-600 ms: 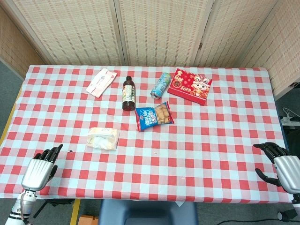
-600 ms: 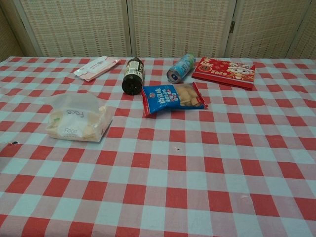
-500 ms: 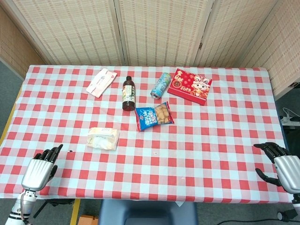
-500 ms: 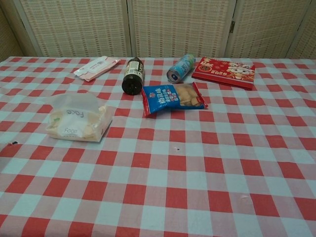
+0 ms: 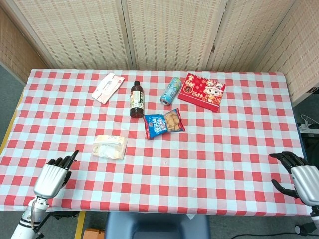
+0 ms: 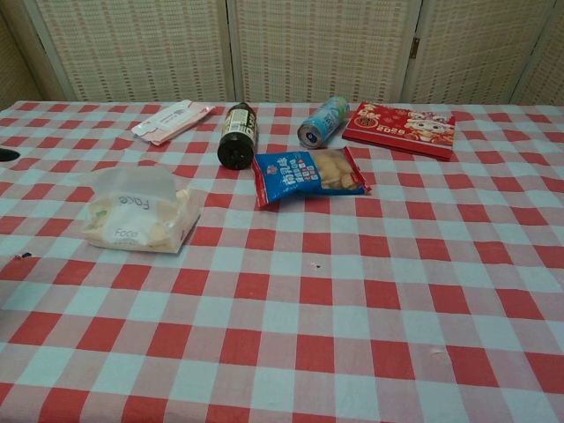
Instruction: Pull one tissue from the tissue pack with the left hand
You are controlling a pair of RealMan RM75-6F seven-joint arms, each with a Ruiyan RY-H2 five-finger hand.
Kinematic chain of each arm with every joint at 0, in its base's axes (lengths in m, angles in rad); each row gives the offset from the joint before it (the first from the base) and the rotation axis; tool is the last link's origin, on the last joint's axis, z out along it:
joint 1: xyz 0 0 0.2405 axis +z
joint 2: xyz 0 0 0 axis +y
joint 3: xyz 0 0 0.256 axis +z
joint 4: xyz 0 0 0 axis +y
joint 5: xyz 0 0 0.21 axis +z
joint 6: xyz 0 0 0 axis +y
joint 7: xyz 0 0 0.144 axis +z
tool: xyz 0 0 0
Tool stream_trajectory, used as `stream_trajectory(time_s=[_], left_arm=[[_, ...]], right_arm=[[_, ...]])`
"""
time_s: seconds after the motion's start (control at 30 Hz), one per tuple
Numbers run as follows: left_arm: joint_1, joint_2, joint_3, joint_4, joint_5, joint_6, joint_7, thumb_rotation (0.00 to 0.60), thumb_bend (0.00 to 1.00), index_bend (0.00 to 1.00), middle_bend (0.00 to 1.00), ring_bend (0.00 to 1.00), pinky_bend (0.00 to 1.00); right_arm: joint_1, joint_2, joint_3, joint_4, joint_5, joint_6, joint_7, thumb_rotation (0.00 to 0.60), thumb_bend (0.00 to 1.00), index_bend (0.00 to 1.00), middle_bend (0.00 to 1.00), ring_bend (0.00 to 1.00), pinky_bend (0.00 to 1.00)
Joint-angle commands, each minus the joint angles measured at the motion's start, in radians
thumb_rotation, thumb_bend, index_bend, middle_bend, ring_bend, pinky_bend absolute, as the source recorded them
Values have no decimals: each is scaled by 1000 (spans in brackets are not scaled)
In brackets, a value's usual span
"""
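Hovering empty with fingers spread, the left hand (image 5: pixel 54 177) sits near the tissue pack (image 5: pixel 109 147); the right hand (image 5: pixel 300 175) rests open, well apart.

Two views over one checked table (image 5: pixel 234 149)

Head view: high above the near edge, looking steeply down, whole tabletop and folding screen (image 5: pixel 169 32) in frame; chest view: low and closer, facing across toward the screen; shared: tissue pack (image 5: pixel 109 147), bottle (image 6: pixel 236 134), snack bag (image 6: pixel 308 174), red box (image 5: pixel 202 91).

tissue pack (image 6: pixel 138 216) (tissue sticking up), bottle (image 6: pixel 236 137), snack bag (image 6: pixel 308 174)
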Motion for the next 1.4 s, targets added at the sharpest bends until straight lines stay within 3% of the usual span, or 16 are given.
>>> stream_trajectory(time_s=[0.03, 0.27, 0.67, 0.77, 0.83, 0.93, 1.0, 1.23, 1.4], left_arm=[[-52, -50, -33, 38, 16, -23, 38, 600, 447, 99, 663, 758, 845], [-134, -117, -61, 45, -27, -141, 48, 600, 449, 132, 806, 866, 913], [-245, -240, -136, 125, -146, -276, 100, 600, 448, 154, 835, 876, 923], [-260, -270, -146, 153, -160, -274, 100, 600, 447, 196, 840, 880, 924], [-268, -289, -148, 176, -154, -258, 86, 600, 456, 274, 855, 885, 927], [-284, -331, -148, 257, -132, -218, 81, 600, 533, 534, 898, 902, 937], [-294, -356, -145, 308, -128, -210, 70, 600, 568, 619, 912, 909, 941], [-305, -374, -141, 371, -131, -182, 48, 600, 567, 622, 914, 912, 942], [-301, -292, -136, 264, -109, -136, 71, 600, 562, 622, 916, 912, 942]], right_arm=[[0, 2, 0, -3, -1, 1, 2, 600, 194, 234, 244, 144, 287], [6, 8, -2, -6, 9, -19, 0, 600, 194, 234, 244, 144, 287], [12, 12, -4, -14, 16, -38, -15, 600, 194, 234, 244, 144, 287], [14, 13, -4, -16, 21, -46, -19, 600, 194, 234, 244, 144, 287], [15, 15, -4, -17, 22, -48, -20, 600, 194, 235, 244, 144, 287], [15, 16, -5, -18, 23, -49, -20, 600, 194, 235, 244, 144, 287], [15, 17, -6, -19, 21, -51, -20, 600, 194, 235, 244, 144, 287], [20, 19, -7, -22, 26, -64, -23, 600, 194, 235, 244, 144, 287], [22, 23, -10, -26, 29, -72, -27, 600, 194, 239, 244, 144, 287]])
